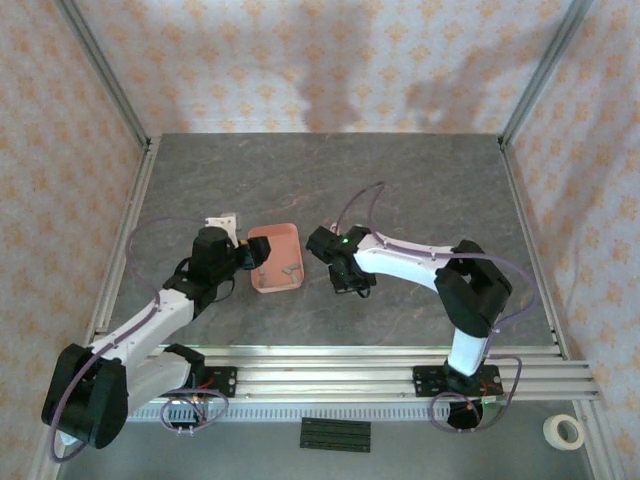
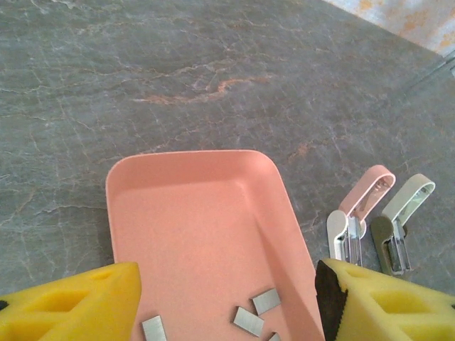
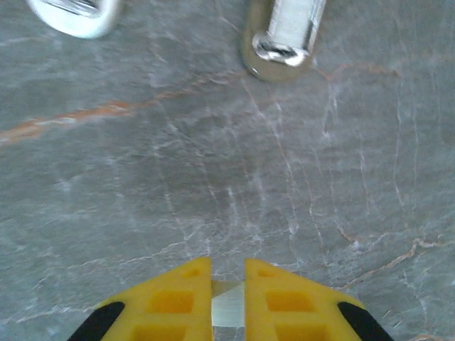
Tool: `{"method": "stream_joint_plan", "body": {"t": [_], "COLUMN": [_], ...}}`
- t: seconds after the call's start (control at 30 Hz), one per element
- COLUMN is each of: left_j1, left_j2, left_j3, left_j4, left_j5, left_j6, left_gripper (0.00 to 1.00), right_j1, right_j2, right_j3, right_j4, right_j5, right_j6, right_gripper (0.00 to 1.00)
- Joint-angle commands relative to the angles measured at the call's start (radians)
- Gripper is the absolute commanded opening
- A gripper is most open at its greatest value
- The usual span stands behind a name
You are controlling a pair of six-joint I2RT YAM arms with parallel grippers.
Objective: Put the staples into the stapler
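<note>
Your right fingers (image 3: 195, 295) are clenched on a staple strip (image 3: 227, 309). It's likely light, slick and brittle, so pinch its flat sides. Left fingers (image 2: 78, 302) hang released over the pink tray (image 2: 185, 206).

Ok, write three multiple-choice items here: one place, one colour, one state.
1. The loose staples lie: A in the tray B on a book C on a shelf.
2. The tray is: A blue B pink C green.
3. The right gripper is: A wide open B holding the tray C shut on a small pale strip.
Answers: 1 A, they rest on the tray floor; 2 B, salmon-pink all over; 3 C, the strip sits pinched between its fingers.
</note>
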Motion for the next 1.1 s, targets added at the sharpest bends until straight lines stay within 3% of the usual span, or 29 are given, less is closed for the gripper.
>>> {"method": "stream_joint_plan", "body": {"t": [0.0,0.43,0.63,0.93,1.07], "left_j1": [-0.011,-0.013,-0.013,-0.014,-0.013], "left_j2": [0.01,0.015,0.016,0.016,0.015], "left_j3": [-0.025,-0.11,-0.119,-0.107,-0.107], "left_j4": [0.108,0.28,0.272,0.245,0.241], "left_j5": [0.068,0.313,0.31,0.305,0.3], "left_j6": [0.048,0.082,0.077,0.09,0.091], "left_gripper": [0.67,0.67,0.67,0.67,0.67], "right_j1": [-0.004,-0.012,-0.022,-0.033,-0.059], "right_j2": [-0.013,0.045,0.063,0.038,0.028], "right_j3": [-0.036,-0.07,-0.05,0.032,0.038], "right_j4": [0.028,0.06,0.042,-0.072,-0.071], "right_j5": [0.038,-0.031,-0.056,-0.07,-0.142], "right_j6": [0.127,0.14,0.122,0.105,0.1], "right_gripper": [0.15,0.16,0.19,0.32,0.33]}}
